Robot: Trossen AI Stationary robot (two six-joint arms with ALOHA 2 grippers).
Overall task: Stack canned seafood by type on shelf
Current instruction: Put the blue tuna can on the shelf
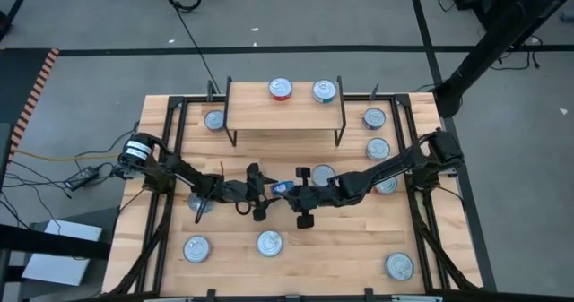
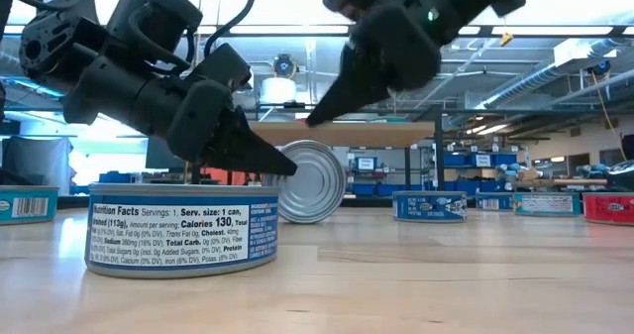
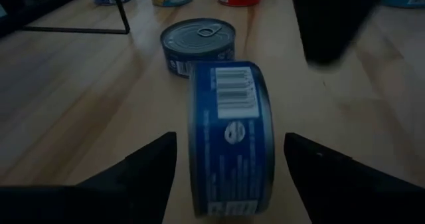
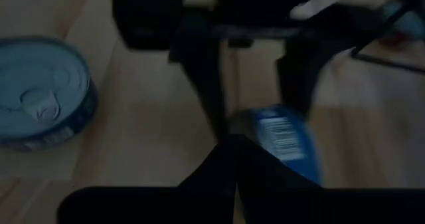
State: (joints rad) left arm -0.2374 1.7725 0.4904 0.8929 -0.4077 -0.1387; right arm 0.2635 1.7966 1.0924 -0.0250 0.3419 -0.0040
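Left tool (image 3: 229,161) agape — blue tin (image 3: 231,141) between

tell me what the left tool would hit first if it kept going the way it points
Likely the blue tin on its edge, lying between the open left tool's fingers. Beyond it sits an upright blue tin; depth between them is unclear.

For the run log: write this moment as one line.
left gripper: open, around blue tin on edge | right gripper: shut, near that tin | shelf: red tin, blue tin
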